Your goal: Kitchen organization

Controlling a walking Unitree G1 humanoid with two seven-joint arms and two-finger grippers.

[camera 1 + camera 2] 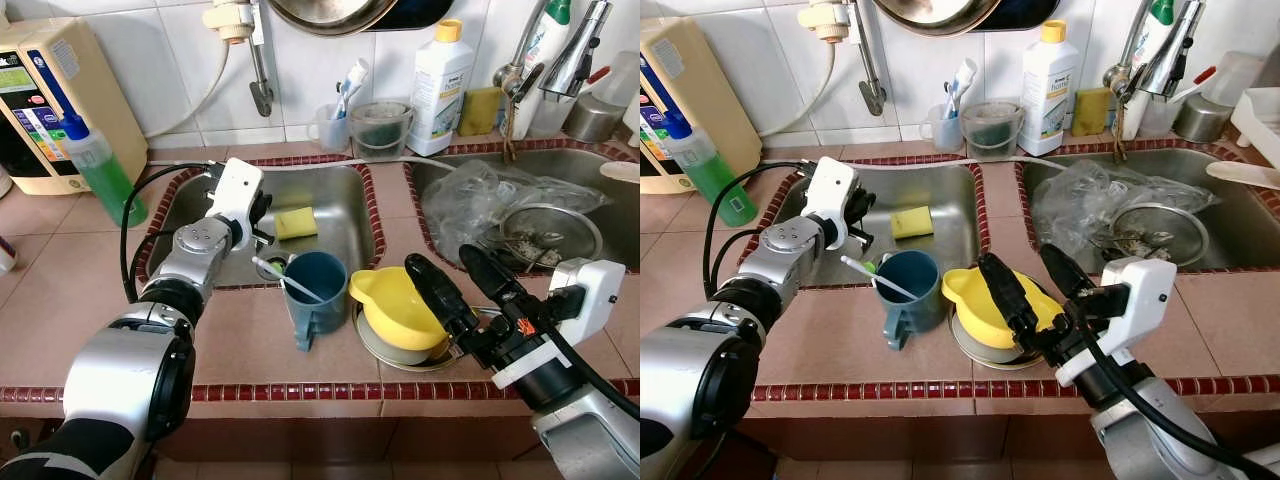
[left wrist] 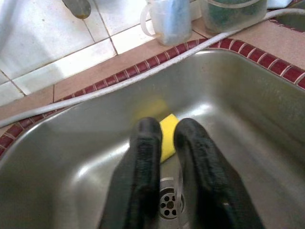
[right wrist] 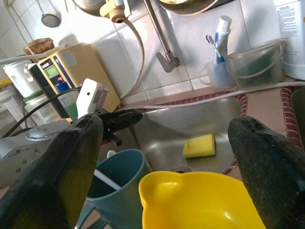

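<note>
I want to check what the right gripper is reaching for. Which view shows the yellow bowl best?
The left eye view: the yellow bowl shows nearly whole, stacked on a plate at the counter edge, the open right gripper above it. The right eye view has a finger across it; the right wrist view crops it.

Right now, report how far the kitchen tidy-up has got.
Nothing looks put away yet. The blue mug with its toothbrush and the yellow bowl stacked on a plate still sit on the counter between the sinks. In hand: the right gripper is open above the yellow bowl; the left gripper hangs nearly closed over the left sink, holding nothing. Left: the sponge and dishes.
</note>
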